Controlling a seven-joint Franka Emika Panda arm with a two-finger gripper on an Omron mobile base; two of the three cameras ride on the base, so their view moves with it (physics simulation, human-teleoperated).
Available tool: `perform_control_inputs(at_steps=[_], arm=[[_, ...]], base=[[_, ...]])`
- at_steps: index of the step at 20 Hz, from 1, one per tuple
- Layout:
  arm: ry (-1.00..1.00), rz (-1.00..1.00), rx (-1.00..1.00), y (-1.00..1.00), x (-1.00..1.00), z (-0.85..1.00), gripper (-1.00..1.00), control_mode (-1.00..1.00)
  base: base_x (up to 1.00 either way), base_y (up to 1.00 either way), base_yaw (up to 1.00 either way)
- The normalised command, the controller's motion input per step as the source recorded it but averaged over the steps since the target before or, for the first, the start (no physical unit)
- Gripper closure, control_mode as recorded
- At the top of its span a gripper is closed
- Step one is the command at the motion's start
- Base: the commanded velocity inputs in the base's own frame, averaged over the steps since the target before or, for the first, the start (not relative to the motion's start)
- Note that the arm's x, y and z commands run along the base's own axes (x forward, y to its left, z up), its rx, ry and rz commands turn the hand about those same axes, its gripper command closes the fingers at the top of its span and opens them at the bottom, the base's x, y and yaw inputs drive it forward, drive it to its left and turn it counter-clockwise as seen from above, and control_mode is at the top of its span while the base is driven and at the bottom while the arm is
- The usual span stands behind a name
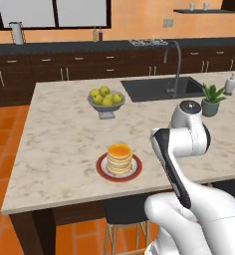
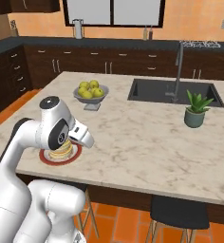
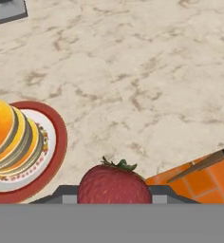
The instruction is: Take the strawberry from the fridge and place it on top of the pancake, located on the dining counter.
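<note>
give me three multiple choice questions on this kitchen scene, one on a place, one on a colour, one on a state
1. Where is the pancake stack?
A. in the sink
B. on a plate on the counter
C. on a stool

2. What colour is the plate rim?
A. red-brown
B. blue
C. white

3. What is the state of the strawberry?
A. lying on the pancake
B. lying in the fruit bowl
C. held in the end effector

Answers:
1. B, the left base view shows the stack on a plate on the counter.
2. A, the rim reads red-brown in all three views.
3. C, the hand view shows the berry gripped at the end effector, beside the plate and not yet on the stack.
</note>
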Motion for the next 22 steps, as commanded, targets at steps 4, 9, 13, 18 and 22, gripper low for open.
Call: perform_control_inputs(at_steps=[4, 9, 13, 18, 22], arm=[[0.0, 0.0, 0.0, 0.0, 0.0, 0.0, 1.0, 1.0], [0.0, 0.0, 0.0, 0.0, 0.0, 0.0, 1.0, 1.0], [-0.03, 0.01, 0.02, 0.07, 0.05, 0.21, 1.0, -1.0], [-0.09, 0.04, 0.03, 0.55, 0.02, 0.92, 1.0, -1.0], [0.06, 0.0, 0.0, 0.62, 0.0, 0.13, 1.0, -1.0]], base=[[-0.24, 0.03, 0.0], [0.39, 0.57, 0.0], [0.35, 0.31, 0.0], [0.0, 0.0, 0.0], [0.0, 0.0, 0.0]])
